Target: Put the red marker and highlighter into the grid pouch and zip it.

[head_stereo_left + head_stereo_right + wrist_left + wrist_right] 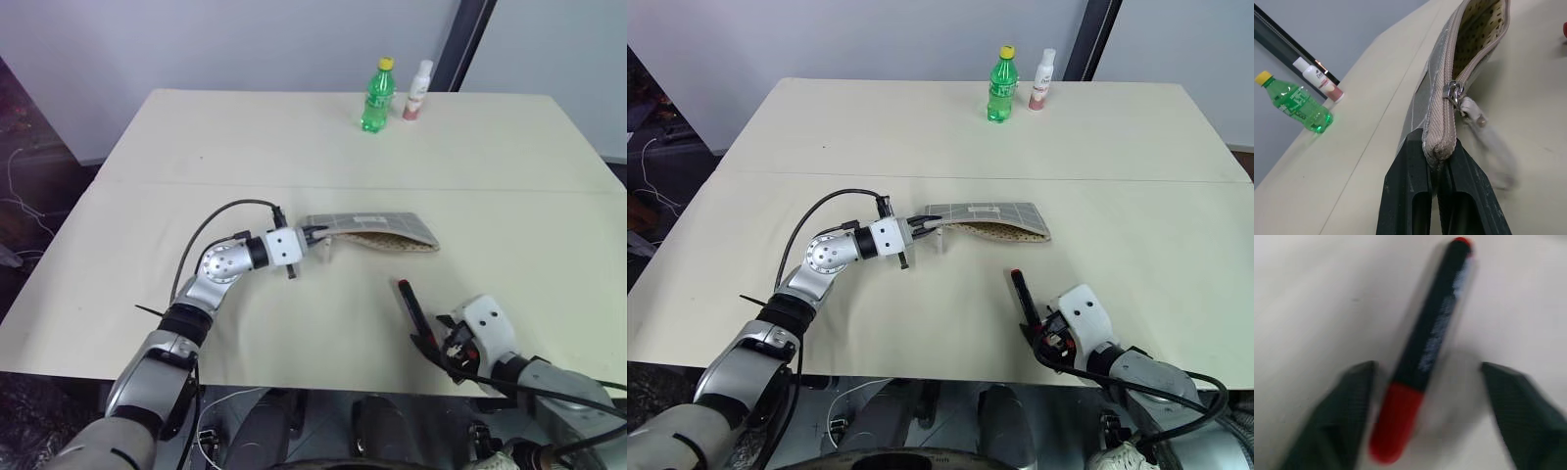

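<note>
Lying across the middle of the cream surface [147, 196], the grid pouch [377, 228] has its mouth open, zipper pull [1469, 108] near its left end. Left gripper [1439, 161]: jaws clamped shut on the pouch's left end. Right gripper [1422, 391] at the near right: jaws apart, straddling the red marker [409, 305] lying on the surface, not gripping it. Far edge: green bottle [377, 95], small white bottle [418, 90] just to its right.

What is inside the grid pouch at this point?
The grid pouch gapes unzipped, showing only dotted yellow lining; its deeper end is hidden. The red marker lies on the table.
</note>
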{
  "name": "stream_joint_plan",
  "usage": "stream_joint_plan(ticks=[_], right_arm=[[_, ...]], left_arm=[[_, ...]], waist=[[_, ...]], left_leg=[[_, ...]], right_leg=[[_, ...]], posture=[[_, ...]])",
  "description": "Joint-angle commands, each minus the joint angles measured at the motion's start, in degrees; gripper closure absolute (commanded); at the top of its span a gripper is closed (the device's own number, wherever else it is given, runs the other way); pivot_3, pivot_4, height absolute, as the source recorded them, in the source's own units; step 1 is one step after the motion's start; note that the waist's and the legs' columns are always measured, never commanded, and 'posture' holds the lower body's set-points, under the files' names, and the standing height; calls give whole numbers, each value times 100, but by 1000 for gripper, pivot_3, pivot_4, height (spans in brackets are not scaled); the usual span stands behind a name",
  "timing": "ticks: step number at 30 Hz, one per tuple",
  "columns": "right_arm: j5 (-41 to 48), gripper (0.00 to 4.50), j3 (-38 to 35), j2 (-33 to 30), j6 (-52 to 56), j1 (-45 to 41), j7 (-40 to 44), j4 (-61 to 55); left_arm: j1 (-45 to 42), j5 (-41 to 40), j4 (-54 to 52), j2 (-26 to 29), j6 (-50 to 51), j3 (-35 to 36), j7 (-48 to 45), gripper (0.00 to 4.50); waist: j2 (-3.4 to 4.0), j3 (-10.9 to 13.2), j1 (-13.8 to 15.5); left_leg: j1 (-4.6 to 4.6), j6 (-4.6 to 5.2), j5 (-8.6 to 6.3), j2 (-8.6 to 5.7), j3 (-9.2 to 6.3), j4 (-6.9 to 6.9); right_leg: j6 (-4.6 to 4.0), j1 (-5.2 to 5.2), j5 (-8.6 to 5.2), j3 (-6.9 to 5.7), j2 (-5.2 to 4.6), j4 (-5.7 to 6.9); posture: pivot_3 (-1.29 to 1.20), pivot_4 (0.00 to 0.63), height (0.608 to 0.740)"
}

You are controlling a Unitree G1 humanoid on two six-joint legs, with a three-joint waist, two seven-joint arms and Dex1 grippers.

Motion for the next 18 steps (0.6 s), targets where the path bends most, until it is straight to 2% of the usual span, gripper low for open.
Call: stream_joint_plan(ticks=[1, 3, 4, 7, 11, 18], right_arm=[[-168, 3001, 130, -237, -274, 90, 171, 316], [81, 4012, 29, -486, -426, 10, 595, 254], [190, 4164, -1, -654, -557, -80, 853, 191], [437, 4163, -151, -1083, -788, -800, 1293, 174], [348, 4163, -47, -1349, -720, -1754, 1295, 571], [399, 4163, 71, -1491, -816, -2159, 1487, 895]], left_arm=[[-159, -32, -114, 5, -99, 46, 32, 4500], [-166, -80, -205, 14, -74, 68, 1, 4500], [-180, -121, -253, 6, -43, 88, -10, 4500], [-228, -119, -258, 3, -60, 73, -48, 4500], [-237, -100, -276, -10, -41, 41, -92, 4500], [-186, -95, -595, -76, 165, -11, -142, 4500]], waist=[[-4, -2, -5], [-4, -2, -3], [-3, -2, -3], [-6, 1, -10], [-9, 2, -12], [-13, 5, 5]], left_leg=[[1, 0, 0, 0, 1, -1], [0, 0, 0, 0, 3, -1], [-1, 0, 0, 0, 3, -1], [-3, 0, 0, -1, 4, -1], [-4, 1, 0, 0, 16, 0], [-18, 23, -12, -21, 4, 8]], right_leg=[[0, 0, -1, 0, -2, -1], [0, 0, -1, -1, -5, -5], [0, 0, -1, -2, -5, -6], [1, -1, -2, -4, -6, -7], [1, -4, -1, -47, -52, -6], [38, -7, 17, -61, -70, -17]], posture=[[0, 150, 740], [0, 150, 740], [0, 150, 740], [0, 150, 740], [0, 150, 740], [0, 150, 740]])
